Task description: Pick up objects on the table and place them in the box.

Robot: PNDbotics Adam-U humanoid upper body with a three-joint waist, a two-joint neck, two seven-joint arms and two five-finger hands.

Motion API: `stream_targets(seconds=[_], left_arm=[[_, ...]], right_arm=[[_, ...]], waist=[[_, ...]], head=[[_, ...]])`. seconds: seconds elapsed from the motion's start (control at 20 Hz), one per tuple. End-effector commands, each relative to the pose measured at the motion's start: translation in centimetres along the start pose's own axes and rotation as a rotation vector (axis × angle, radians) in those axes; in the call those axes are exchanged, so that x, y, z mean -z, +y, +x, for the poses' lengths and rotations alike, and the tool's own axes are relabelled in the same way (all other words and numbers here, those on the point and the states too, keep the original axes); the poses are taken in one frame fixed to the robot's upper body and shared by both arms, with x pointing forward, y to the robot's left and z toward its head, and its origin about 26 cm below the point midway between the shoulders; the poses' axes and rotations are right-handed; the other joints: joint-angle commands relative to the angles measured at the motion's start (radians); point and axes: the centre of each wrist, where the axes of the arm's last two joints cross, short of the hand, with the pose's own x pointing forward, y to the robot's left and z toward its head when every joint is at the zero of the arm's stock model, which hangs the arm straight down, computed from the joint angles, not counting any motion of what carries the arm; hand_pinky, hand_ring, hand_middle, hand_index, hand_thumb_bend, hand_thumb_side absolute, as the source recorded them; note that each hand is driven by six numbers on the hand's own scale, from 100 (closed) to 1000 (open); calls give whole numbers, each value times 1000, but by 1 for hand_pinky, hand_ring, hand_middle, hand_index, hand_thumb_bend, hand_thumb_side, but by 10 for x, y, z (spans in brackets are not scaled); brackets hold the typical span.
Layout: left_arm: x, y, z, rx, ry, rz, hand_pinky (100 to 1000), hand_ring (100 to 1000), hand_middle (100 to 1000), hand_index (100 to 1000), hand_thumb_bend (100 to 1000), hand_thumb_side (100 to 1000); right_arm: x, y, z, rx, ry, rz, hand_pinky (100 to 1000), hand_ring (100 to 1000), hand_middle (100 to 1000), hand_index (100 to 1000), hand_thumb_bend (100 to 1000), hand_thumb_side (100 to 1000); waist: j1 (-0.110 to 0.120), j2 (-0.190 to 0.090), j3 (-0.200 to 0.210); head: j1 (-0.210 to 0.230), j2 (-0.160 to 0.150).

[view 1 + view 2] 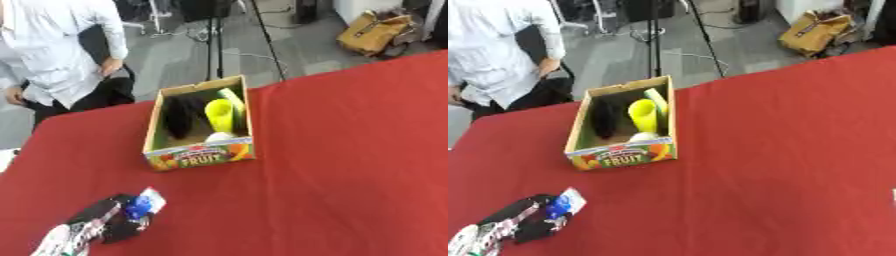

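Note:
A cardboard box with "FRUIT" printed on its front stands on the red table, left of centre. Inside it are a yellow cup, a black item, a green item against the right wall and something white near the front. My left hand comes in at the lower left, well in front of the box. Its dark fingers are open at a small blue and white object, which lies on the cloth. My right hand does not show.
The table's far edge runs diagonally behind the box, with grey floor, a tripod stand and a tan bag beyond. A person sits past the far left corner. The red cloth stretches bare to the right.

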Motion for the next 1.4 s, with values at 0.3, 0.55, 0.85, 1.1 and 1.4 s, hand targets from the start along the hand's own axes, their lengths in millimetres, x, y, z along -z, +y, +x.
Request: stream_targets(seconds=[0.3,0.55,0.85,1.1,1.4], left_arm=[[3,6,-3,24,18,7,1000,1000,1000,1000,392,753],[4,4,-4,28,23,8,1000,1000,1000,1000,389,745],[7,2,-5,33,36,3,1000,1000,1000,1000,396,742],[9,0,-6,34,45,5,1000,1000,990,931,366,738],[10,0,-6,32,42,10,1000,1000,980,884,321,743]], right_arm=[[10,-2,4,32,-16,-29,750,600,620,694,100,665],[11,-2,3,32,-13,-29,750,599,619,695,100,663],[11,-3,2,31,-11,-30,749,598,618,695,100,662],[11,-3,2,33,-10,-30,750,598,618,695,100,662],[11,-3,1,33,-9,-31,750,598,618,695,100,663]], waist=[[-10,-12,-3],[-9,-11,-4],[-9,-10,-7],[-9,-10,-9],[-9,-10,-10]], head=[[3,-11],[3,-10],[5,-12],[6,-12],[7,-14]])
